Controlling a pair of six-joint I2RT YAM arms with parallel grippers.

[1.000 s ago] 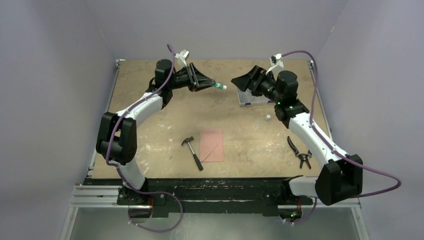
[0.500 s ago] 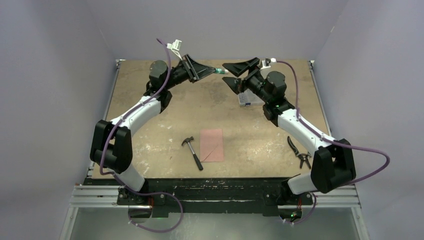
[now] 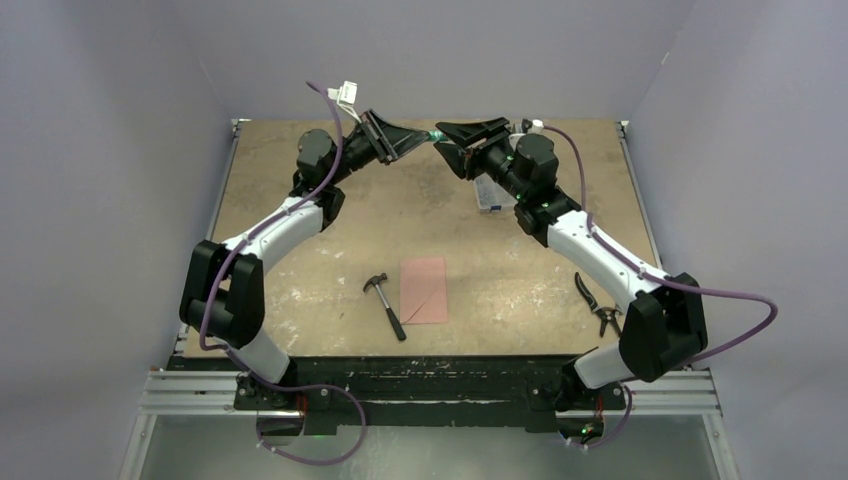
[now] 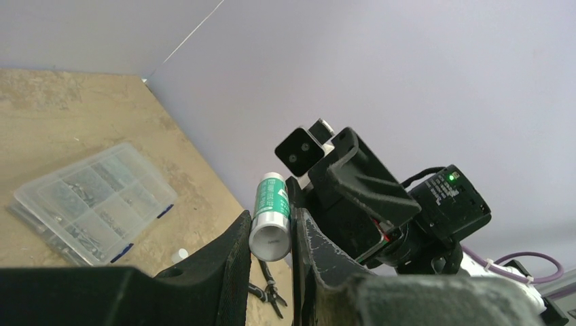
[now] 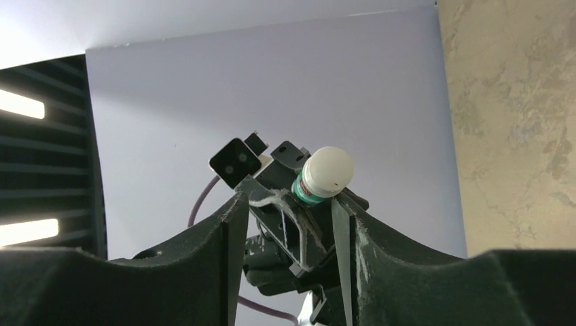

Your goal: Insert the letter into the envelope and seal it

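My left hand's (image 4: 270, 234) fingers (image 4: 224, 272) are matt black plastic, the green-labelled white tube (image 4: 272, 204) glossy plastic, the tan worktop (image 3: 500, 270) rough scuffed wood, the salmon-pink envelope (image 3: 424, 290) matt paper.

Tips meeting, left hand (image 3: 422, 139) clamped, right hand (image 3: 441, 138) parted.

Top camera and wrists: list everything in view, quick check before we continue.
envelope: one, salmon pink, flat at front centre
hammer: one, dark handle, just left of the envelope
pliers: one, black, front right
parts box: one, clear plastic, far right
glue stick: one, green and white, held in the air at the far side
table: one, tan
left gripper: black, shut on the glue stick
right gripper: black, open around its white cap
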